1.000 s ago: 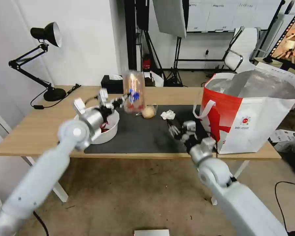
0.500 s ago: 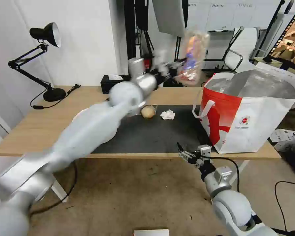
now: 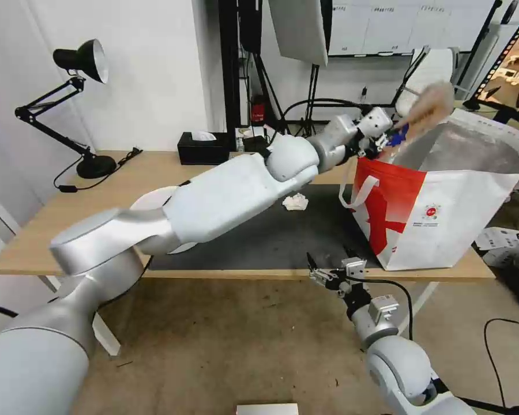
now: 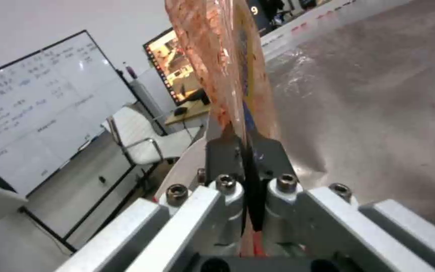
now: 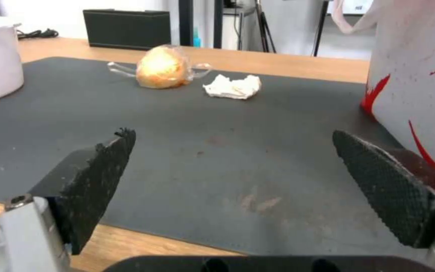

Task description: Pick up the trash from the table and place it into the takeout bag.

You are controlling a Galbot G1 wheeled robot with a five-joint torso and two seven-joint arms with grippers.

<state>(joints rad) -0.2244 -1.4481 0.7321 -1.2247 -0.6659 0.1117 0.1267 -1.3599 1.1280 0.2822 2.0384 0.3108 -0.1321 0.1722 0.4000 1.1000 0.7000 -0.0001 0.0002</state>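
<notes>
Reaching far across the table (image 3: 69, 222) with the left arm. Holding the clear food tray (image 3: 425, 108) up over the open top of the takeout bag (image 3: 444, 202), above the silver lining. Pinching the tray tight in the left gripper (image 3: 393, 132), with both dark fingers (image 4: 222, 153) pressed flat on its thin edge and no gap between them. Standing the tray up tall from the claw, with orange bits showing through the plastic (image 4: 227, 64).

Waiting low with the right gripper (image 3: 328, 270), just in front of the table's near edge, close to the bag's bottom corner. Keeping its two black pads (image 5: 96, 170) spread wide apart and holding nothing.

Sitting on the dark mat (image 3: 271, 236): the tan ball in clear wrap (image 5: 163, 68) and, just beside it, the crumpled white tissue (image 3: 295, 201). Sitting at the mat's left end, mostly behind the left arm: the white bowl (image 3: 150, 202). Standing at the right end of the table: the bag. Resting at the back of the table: the black tissue box (image 3: 203, 148).
</notes>
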